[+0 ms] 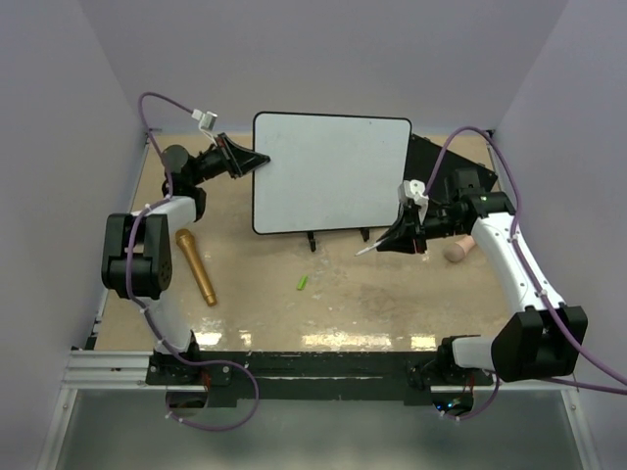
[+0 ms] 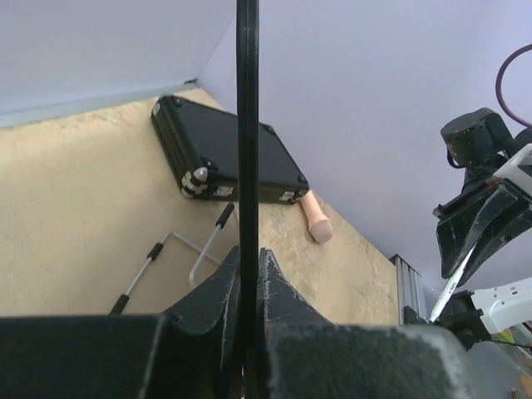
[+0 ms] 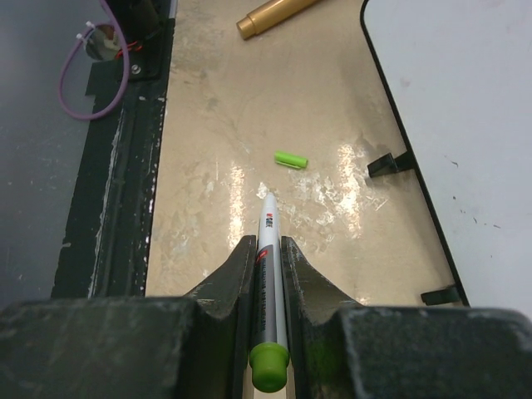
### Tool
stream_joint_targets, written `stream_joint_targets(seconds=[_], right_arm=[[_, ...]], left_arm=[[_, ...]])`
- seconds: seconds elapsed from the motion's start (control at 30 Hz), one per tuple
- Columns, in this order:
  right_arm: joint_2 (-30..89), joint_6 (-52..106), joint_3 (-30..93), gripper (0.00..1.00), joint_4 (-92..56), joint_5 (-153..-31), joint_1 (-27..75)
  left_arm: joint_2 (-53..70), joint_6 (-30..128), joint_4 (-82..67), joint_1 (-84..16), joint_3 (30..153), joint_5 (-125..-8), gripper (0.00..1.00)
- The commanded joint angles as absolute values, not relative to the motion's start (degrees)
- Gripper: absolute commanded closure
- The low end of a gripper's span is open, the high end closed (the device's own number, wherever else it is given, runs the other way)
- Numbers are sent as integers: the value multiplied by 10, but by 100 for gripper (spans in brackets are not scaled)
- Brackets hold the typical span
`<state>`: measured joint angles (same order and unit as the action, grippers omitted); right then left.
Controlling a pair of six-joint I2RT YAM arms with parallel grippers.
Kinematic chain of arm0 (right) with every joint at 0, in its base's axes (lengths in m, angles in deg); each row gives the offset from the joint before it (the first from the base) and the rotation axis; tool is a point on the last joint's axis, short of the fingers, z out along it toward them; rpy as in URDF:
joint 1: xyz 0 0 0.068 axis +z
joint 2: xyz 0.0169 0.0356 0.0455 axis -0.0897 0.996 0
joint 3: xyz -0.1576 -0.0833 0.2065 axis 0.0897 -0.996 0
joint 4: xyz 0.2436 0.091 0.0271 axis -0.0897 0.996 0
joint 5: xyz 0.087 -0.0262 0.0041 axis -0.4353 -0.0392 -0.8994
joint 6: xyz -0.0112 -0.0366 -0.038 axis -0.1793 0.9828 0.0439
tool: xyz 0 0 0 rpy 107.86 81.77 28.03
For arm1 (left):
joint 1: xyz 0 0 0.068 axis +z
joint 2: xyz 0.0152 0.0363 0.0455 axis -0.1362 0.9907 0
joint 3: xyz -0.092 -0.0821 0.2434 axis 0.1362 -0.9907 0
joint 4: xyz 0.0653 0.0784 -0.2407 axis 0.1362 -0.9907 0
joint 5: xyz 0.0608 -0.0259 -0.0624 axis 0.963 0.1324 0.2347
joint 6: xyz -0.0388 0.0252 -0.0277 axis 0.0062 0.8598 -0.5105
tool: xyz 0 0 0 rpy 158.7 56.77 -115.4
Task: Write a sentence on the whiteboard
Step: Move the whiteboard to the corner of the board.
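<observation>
The whiteboard (image 1: pixel 331 173) stands at the far middle of the table (image 1: pixel 255 304), its two small black feet towards the near side. The left gripper (image 1: pixel 257 160) has its fingers (image 2: pixel 218 293) clamped on the board's thin black left edge. To the board's right, the right gripper (image 3: pixel 268 245) has its fingers pressed together on a marker (image 3: pixel 270 274), whose tip points left along the table. A green cap (image 3: pixel 291 160) lies on the table near the tip. A gold cylinder (image 1: pixel 196 266) lies to the left, and a black case (image 2: pixel 224 158) sits at the far right.
</observation>
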<state>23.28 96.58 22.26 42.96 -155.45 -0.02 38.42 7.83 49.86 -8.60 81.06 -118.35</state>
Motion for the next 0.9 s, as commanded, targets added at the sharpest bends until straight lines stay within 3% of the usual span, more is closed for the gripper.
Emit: stream_joint_targets(seconds=[0.0,0.3,0.53,0.87], right_arm=[[249,1060,283,100,538,-1557,-3],[239,988,382,100,538,-1504,-3],[216,937,387,100,498,-1510,-3],[174,847,392,100,431,-1506,-3]], left_arm=[[305,89,597,-78,813,-1104,100],[240,94,571,-111,789,-1060,100],[179,167,453,-163,785,-980,100],[202,246,270,-251,890,-865,100]])
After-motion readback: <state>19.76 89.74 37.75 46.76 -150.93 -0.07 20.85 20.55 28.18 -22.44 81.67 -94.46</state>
